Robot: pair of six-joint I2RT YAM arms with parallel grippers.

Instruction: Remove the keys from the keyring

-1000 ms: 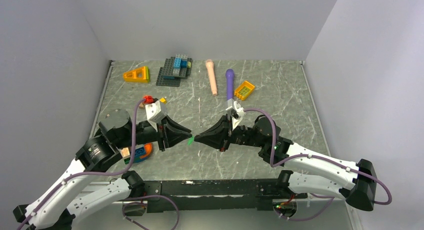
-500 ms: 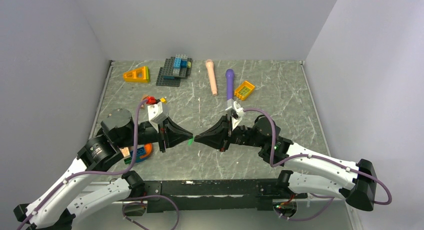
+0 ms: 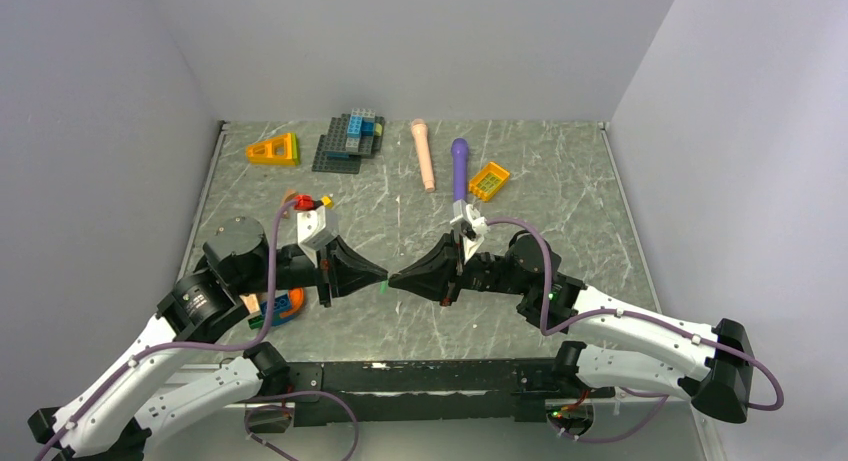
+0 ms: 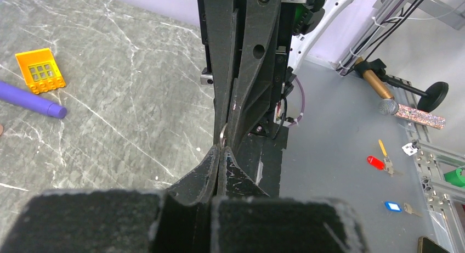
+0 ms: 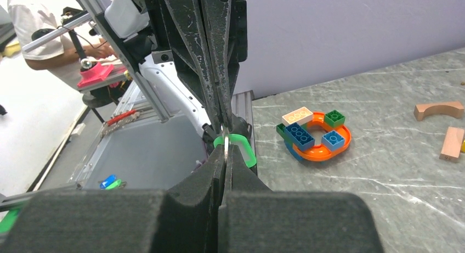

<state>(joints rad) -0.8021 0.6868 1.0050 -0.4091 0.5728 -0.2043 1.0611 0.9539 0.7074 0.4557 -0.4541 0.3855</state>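
The left arm [image 3: 200, 301] has swung a little to the right, so the gap between the two sets of jaws has closed and their tips now meet above the middle of the table [image 3: 570, 191].

Both sets of jaws are clenched tip to tip. The keyring [image 5: 225, 145] shows as a thin metal sliver pinched in the right jaws. From the left wrist the keyring [image 4: 222, 134] runs from the left tips into the right ones, so the left jaws seem to grip it too. A green key [image 5: 244, 149] tag hangs at the joint, just under the tips from above [image 3: 381, 284].

The step in hand looks like working its key off the ring. Next, one side must hold firm while the other slides the key round the coil and out; the grip is slight and could slip.

The orange ring of bricks [image 3: 278, 306] lies near the left arm. The purple handle [image 3: 459, 165], peach handle [image 3: 424, 156], yellow window brick [image 3: 489, 180] and brick stack [image 3: 350, 139] lie well behind, and nothing blocks the jaws.
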